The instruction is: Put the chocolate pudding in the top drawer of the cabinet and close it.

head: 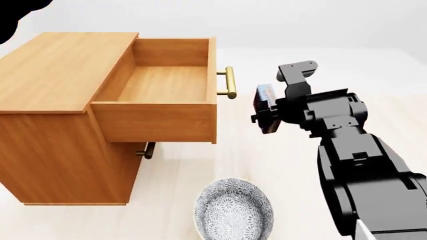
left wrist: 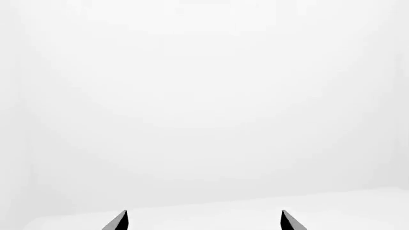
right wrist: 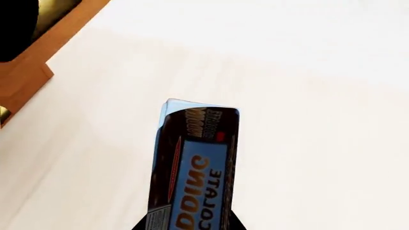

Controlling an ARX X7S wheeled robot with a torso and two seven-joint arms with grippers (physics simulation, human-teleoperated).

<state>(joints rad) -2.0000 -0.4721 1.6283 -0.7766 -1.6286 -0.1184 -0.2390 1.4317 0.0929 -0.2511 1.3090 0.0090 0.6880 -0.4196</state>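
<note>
The chocolate pudding [right wrist: 195, 167], a thin dark brown and blue carton, sits clamped in my right gripper [right wrist: 189, 224]. In the head view that carton [head: 265, 97] hangs in the air just right of the top drawer's brass handle [head: 229, 83], with my right gripper [head: 268, 114] shut on it. The top drawer [head: 160, 85] of the cabinet [head: 53, 70] stands pulled out and holds nothing. My left gripper [left wrist: 203, 221] is open, its two dark fingertips [left wrist: 118, 221] wide apart over a plain white surface; the head view does not show it.
A patterned blue-white bowl [head: 233, 210] stands on the floor in front of the cabinet. The lower drawer's handle [head: 148, 150] peeks out under the open drawer. My right arm [head: 360, 170] fills the lower right of the head view.
</note>
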